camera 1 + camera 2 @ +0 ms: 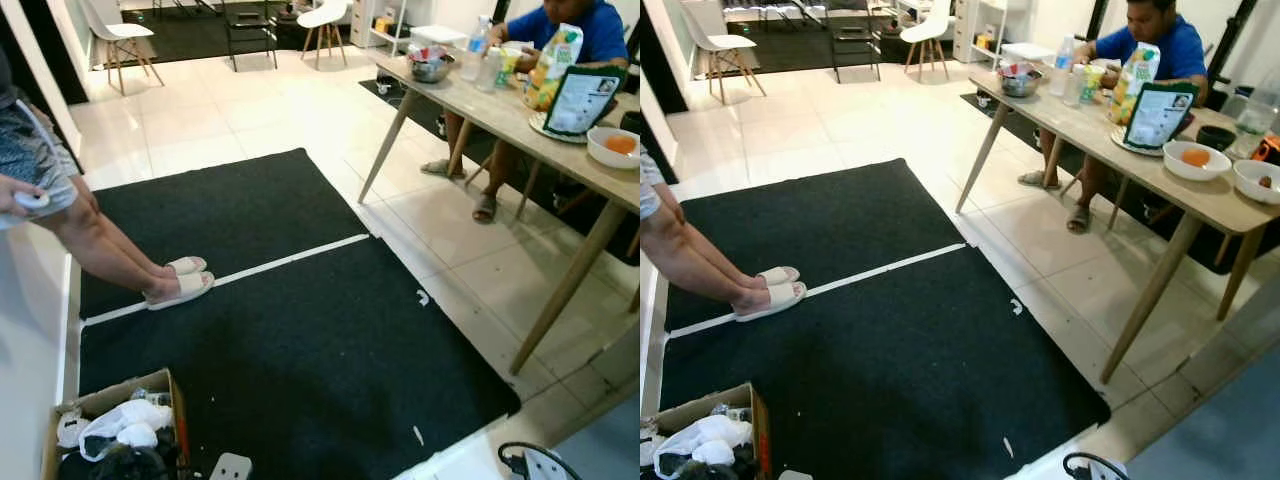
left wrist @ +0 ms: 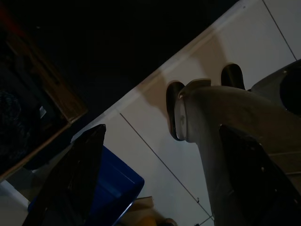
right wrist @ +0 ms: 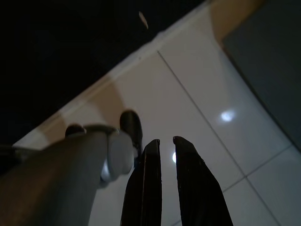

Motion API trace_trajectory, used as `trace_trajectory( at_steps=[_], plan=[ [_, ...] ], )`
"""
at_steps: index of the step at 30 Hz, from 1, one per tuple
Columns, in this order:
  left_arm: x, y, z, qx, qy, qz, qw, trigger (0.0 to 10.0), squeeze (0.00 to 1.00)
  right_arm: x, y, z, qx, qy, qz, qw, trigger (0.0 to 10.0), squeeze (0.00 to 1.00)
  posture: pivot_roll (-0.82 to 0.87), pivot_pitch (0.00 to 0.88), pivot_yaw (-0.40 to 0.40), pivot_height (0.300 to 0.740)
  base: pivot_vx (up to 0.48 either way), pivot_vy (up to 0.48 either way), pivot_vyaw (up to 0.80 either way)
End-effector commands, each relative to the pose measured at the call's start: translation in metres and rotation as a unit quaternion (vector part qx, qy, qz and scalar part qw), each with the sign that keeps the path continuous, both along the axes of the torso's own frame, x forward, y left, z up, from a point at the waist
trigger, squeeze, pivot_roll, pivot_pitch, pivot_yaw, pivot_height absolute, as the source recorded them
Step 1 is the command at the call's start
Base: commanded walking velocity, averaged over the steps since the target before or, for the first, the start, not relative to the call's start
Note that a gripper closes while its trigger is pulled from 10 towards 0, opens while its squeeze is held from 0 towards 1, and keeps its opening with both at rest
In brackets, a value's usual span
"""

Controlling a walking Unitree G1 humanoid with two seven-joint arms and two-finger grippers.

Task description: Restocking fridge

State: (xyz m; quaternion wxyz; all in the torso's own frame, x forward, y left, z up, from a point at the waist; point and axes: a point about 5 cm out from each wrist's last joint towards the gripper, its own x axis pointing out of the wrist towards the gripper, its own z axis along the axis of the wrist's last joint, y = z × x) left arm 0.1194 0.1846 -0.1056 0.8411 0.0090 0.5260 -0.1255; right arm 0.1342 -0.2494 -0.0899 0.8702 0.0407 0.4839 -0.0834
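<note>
A cardboard box (image 1: pixel 110 398) stuffed with white bags (image 1: pixel 125 425) and dark items sits at the near left corner of a black mat (image 1: pixel 300 340). In the left wrist view my left gripper (image 2: pixel 160 188) hangs open over white floor tiles, its fingers (image 2: pixel 70 183) far apart with nothing between them, and a blue object (image 2: pixel 115 183) lies below. My right gripper (image 3: pixel 167 141) hangs slightly open over white tiles beside the mat's edge, holding nothing. Groceries stand on the wooden table (image 1: pixel 500 110): bottles (image 1: pixel 478 45), a snack bag (image 1: pixel 555 60) and a bowl (image 1: pixel 615 145).
A person's bare legs (image 1: pixel 90 240) in white slippers (image 1: pixel 180 285) stand on the mat at the left. Another person (image 1: pixel 1160 45) sits behind the table on the right; its slanted leg (image 1: pixel 565 290) reaches the floor. A power strip (image 1: pixel 540 465) lies near right. Chairs (image 1: pixel 120 40) stand at the back.
</note>
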Motion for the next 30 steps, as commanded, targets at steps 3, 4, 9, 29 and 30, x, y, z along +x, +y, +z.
trace_trajectory(
  at_steps=[3,4,9,29,30],
  plan=[
    [-0.0133,-0.0055,-0.0045,-0.011,0.029,-0.014,0.999,10.0,0.0,-0.0033,-0.0021,-0.0007,-0.005,0.006,-0.004,1.0,10.0,0.0,-0.05,0.057,-0.038,0.74,0.0,0.0,0.0],
    [-0.0132,-0.0056,-0.0045,-0.011,0.029,-0.016,0.999,10.0,0.0,-0.0035,-0.0019,-0.0008,-0.004,0.007,-0.004,1.0,10.0,0.0,-0.05,0.057,-0.038,0.74,0.0,0.0,0.0],
    [-0.0134,-0.0067,-0.0045,-0.015,0.03,-0.018,0.999,10.0,0.0,-0.0032,-0.0011,-0.001,-0.004,0.007,-0.003,1.0,10.0,0.0,-0.05,0.057,-0.036,0.74,0.185,0.0,0.0],
    [-0.015,-0.0073,-0.0048,-0.019,0.033,-0.025,0.999,10.0,0.0,-0.0024,0.0042,-0.002,0.001,0.006,0.005,1.0,10.0,0.0,-0.05,0.059,-0.034,0.74,0.33,0.0,0.0],
    [-0.0149,-0.0074,-0.0048,-0.019,0.033,-0.025,0.999,10.0,0.0,-0.0023,0.0042,-0.002,0.001,0.005,0.005,1.0,10.0,0.0,-0.05,0.059,-0.034,0.74,0.341,0.0,0.0]
  ],
)
